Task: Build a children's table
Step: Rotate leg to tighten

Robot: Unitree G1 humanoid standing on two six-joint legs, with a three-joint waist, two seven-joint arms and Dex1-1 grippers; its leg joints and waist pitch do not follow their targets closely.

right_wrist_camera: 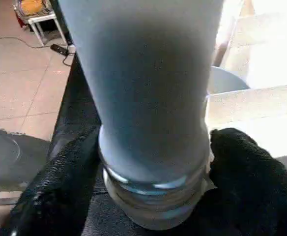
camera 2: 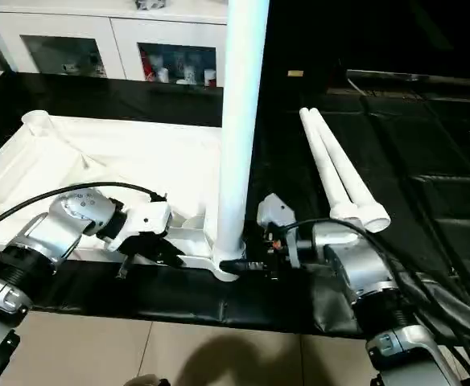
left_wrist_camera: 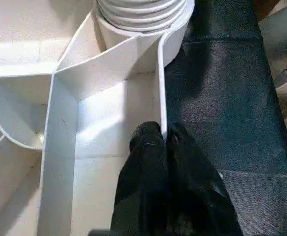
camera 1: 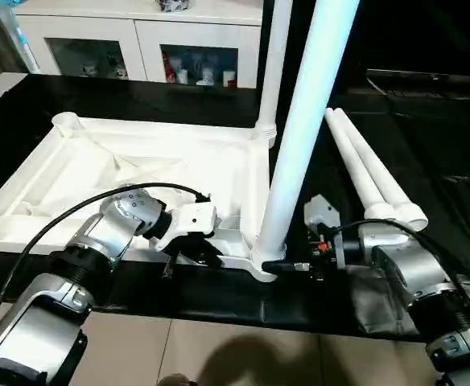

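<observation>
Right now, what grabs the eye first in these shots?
The tall white leg standing in the near corner socket of the upside-down table top, right gripper straddling its base. Left gripper pinches the top's near rim. Two spare legs lie on the black mat.

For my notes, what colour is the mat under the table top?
Black; the mat shows best in the right eye view, under the white top.

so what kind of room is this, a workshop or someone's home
Probably a home or a mock-up living room: a white cabinet with glass doors and trinkets, a tiled floor, and a low black-covered table serving as workbench.
</observation>
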